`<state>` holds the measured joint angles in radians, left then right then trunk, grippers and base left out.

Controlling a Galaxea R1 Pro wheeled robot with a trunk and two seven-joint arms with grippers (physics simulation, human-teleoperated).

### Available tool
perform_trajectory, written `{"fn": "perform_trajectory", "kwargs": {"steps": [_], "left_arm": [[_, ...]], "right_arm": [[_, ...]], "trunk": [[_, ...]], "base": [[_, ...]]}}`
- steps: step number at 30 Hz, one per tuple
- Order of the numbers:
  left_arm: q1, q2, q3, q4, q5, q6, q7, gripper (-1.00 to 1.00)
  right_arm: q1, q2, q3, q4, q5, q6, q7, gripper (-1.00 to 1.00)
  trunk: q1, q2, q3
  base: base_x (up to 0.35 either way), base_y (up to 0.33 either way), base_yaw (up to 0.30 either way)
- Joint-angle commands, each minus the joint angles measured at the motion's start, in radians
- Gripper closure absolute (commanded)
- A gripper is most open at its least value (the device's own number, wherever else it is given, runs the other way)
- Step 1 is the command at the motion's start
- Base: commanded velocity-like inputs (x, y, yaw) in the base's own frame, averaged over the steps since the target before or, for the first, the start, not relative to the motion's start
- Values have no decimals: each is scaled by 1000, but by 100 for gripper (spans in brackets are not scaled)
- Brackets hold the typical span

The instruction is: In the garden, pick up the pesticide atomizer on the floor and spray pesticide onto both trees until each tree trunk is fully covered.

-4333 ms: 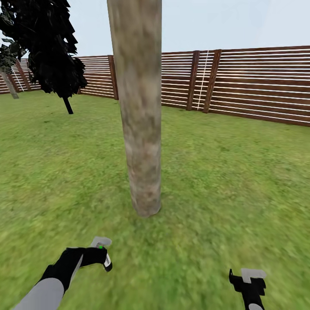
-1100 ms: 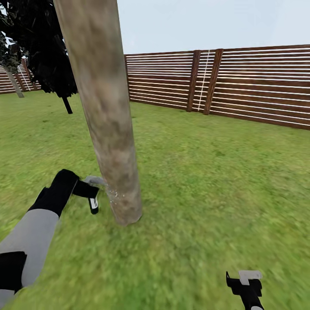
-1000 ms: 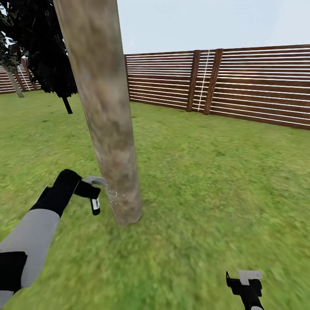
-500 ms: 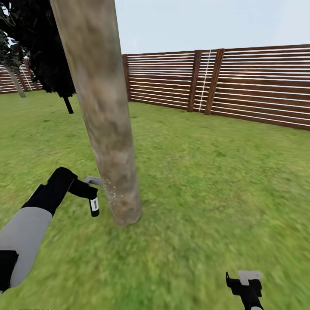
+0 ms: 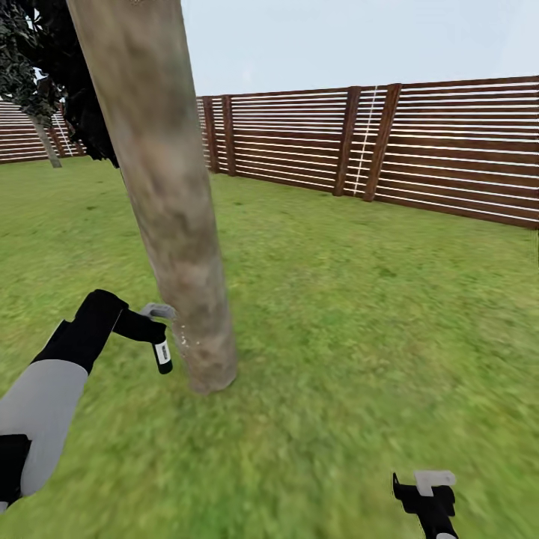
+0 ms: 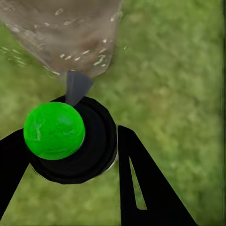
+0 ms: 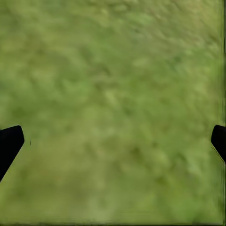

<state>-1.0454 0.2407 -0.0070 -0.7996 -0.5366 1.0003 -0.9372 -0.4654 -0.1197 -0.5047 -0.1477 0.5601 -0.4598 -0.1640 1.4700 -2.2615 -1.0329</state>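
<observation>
Head view: the left gripper (image 5: 153, 333) is clamped on the pesticide atomizer (image 5: 162, 350), held just beside the base of the tree trunk (image 5: 168, 209), nozzle toward the bark, which carries white specks there. The right gripper (image 5: 427, 490) hangs low over the lawn (image 5: 359, 314); a slatted fence (image 5: 419, 150) stands behind.

Left wrist view: fingers (image 6: 141, 183) grip the atomizer's black cap (green button on top) against the speckled trunk.

Right wrist view: fingertips (image 7: 9, 143) spread wide over grass, holding nothing.

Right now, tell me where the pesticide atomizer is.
The pesticide atomizer is in the left gripper, low at the head view's left, its nozzle at the base of the tree trunk.
</observation>
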Motion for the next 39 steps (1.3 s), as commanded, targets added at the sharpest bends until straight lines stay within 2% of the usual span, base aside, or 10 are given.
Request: {"fn": "perform_trajectory", "kwargs": {"steps": [1, 9, 15, 18, 20, 22, 24, 28, 36, 39], "left_arm": [[-1, 0, -1, -1, -8, 5, -9, 100], [-2, 2, 2, -1, -8, 6, -9, 100], [-2, 11, 11, 1, -8, 5, 0, 100], [-1, 11, 56, 9, -8, 6, 97, 100], [-1, 1, 66, 12, -5, 6, 160, 100], [0, -38, 69, 24, -6, 6, 208, 100], [5, -54, 70, 38, -5, 6, 258, 100], [11, -57, 73, 43, -2, 6, 276, 100], [13, -48, 97, 43, -6, 6, 279, 100], [51, -55, 99, 45, 1, 5, 351, 100]], "right_arm": [[-1, 0, -5, 2, 11, -3, -5, -100], [-1, 0, -5, 2, 11, -3, -5, -100], [-1, 0, -5, 2, 11, -3, -5, -100], [-1, 0, -5, 2, 11, -3, -5, -100], [-1, 0, -5, 2, 11, -3, -5, -100], [-1, 0, -5, 2, 11, -3, -5, -100], [-1, -1, -5, 2, 11, -3, -5, -100], [-1, -1, -6, 2, 11, -3, -6, -100], [-1, 0, -5, 2, 11, -3, -5, -100], [-1, 0, -5, 2, 11, -3, -5, -100]], "trunk": [[0, 0, -1], [0, 0, -1], [0, 0, -1], [0, 0, -1], [0, 0, -1], [0, 0, -1], [0, 0, -1], [0, 0, -1], [0, 0, -1], [0, 0, -1]], "base": [[-134, -275, 0], [-163, -266, 10], [-95, -265, 241], [177, -219, 276], [238, -185, 262], [273, -152, 93], [283, -141, 14], [132, -209, 2], [-214, -211, 38], [181, -229, 261]]}}
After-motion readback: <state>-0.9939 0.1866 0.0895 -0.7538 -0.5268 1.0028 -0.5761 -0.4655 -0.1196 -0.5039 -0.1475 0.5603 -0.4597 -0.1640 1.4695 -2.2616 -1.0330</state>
